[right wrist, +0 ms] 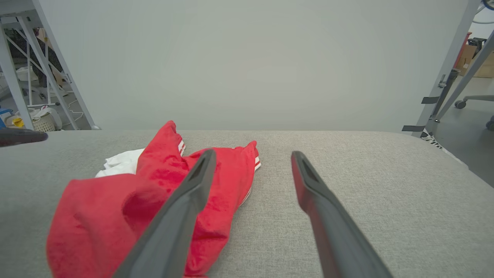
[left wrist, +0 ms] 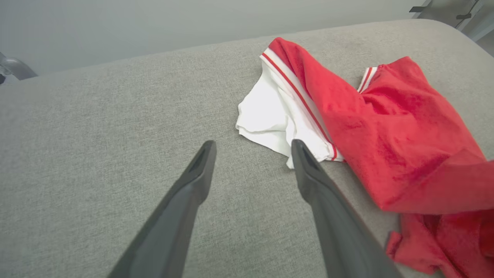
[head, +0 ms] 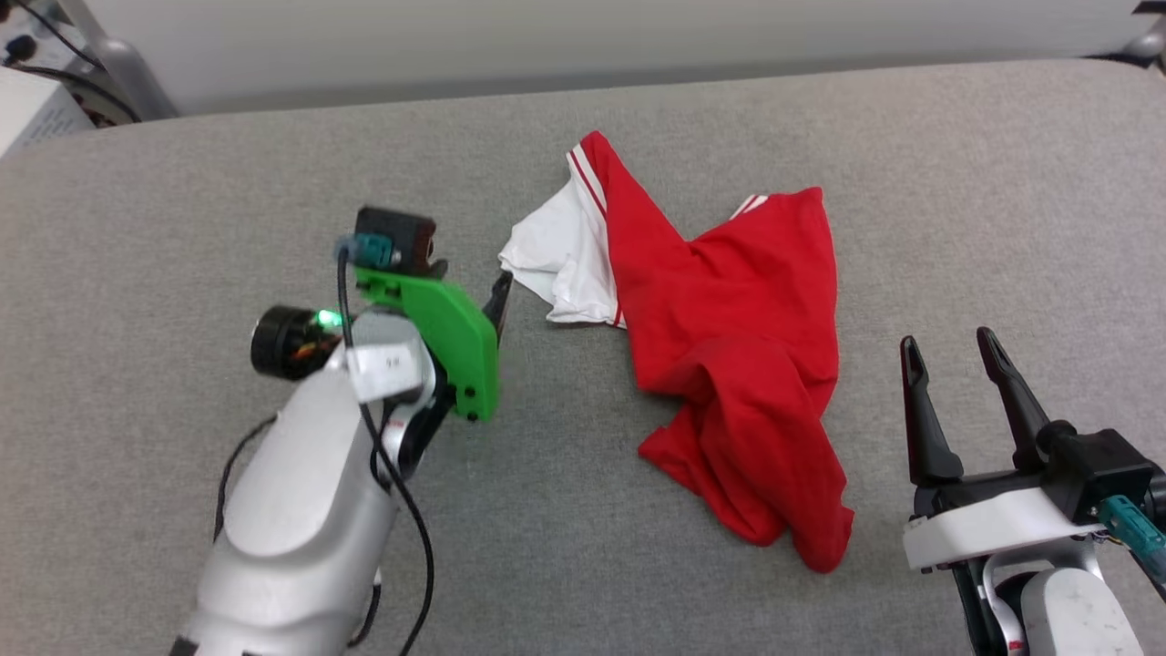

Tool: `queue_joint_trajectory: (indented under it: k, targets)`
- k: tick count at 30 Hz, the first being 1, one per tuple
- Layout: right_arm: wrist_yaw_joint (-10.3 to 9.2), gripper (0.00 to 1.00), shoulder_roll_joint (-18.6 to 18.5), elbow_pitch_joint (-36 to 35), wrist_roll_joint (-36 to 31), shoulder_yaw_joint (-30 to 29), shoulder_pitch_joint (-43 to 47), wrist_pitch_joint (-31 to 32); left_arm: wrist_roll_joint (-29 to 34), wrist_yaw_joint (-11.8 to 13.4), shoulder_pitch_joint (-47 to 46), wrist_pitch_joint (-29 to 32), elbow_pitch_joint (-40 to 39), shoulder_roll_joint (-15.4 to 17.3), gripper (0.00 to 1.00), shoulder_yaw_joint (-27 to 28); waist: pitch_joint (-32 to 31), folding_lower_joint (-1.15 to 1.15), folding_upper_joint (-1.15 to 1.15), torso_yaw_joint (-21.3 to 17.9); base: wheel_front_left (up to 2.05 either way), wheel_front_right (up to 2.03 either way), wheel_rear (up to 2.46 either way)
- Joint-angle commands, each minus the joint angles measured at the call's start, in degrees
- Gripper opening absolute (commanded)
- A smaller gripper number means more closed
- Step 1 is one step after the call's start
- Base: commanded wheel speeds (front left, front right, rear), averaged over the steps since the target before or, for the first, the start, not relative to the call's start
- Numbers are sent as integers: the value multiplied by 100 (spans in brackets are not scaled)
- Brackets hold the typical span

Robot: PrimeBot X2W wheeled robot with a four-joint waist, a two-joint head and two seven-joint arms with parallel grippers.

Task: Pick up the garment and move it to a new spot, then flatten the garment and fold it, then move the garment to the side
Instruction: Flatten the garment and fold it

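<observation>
now l gripper (left wrist: 251, 146) wide at garment (head: 729, 310) sleeve edge, r gripper (head: 947, 342) wide, near red body

A lab or workshop: beyond the right gripper (right wrist: 253, 153) a plain partition wall (right wrist: 251, 65) backs the grey cloth-covered table (right wrist: 366, 173). Metal frame struts (right wrist: 74, 88) stand left of the gripper, cardboard boxes (right wrist: 484, 67) and a chair caster (right wrist: 459, 104) to its right.

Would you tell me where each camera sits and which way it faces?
Head view: on the head, looking down at the garment on the grey surface; left pincer and right pincer show.
Left wrist view: on that wrist, along its open fingers toward the garment.
Right wrist view: on that wrist, along its fingers toward the wall.
All share the garment.
</observation>
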Motion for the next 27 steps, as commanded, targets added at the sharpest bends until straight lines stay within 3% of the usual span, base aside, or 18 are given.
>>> queue_joint_trajectory:
  k: [1, 7, 19, 20, 21, 22, 27]
  targets:
    - [-5, 100, -15, -47, 40, 11, -129, -27, -30, -12, -292, 171, 116, 12, 100, -16, 511, 0, 65, -322, 0, 0, 0]
    - [-5, 100, -15, -65, 104, 115, -338, -27, 6, -142, -1212, 773, 860, 96, 100, -150, 958, 0, 65, -552, 0, 0, 0]
    - [-5, 100, -15, -56, 301, 233, -448, -27, 518, 23, -1984, 653, 2309, 218, 100, -510, 1260, 0, 65, -877, 0, 0, 0]
    - [-5, 100, -15, -55, 310, 232, -456, -27, 535, -24, -1993, 707, 2413, 217, 51, -570, 1266, 0, 65, -876, 0, 0, 0]
    - [-5, 100, -15, -52, 313, 226, -462, -27, 541, -69, -1991, 746, 2483, 213, 16, -618, 1264, 0, 65, -869, 0, 0, 0]
    - [-5, 100, -15, -45, 314, 212, -467, -27, 524, -124, -1978, 784, 2555, 196, 0, -662, 1252, 0, 65, -854, 0, 0, 0]
    - [-5, 100, -15, 14, 270, 158, -448, -27, 457, -229, -1839, 582, 2704, 207, 0, -741, 1048, 0, 65, -736, 0, 0, 0]
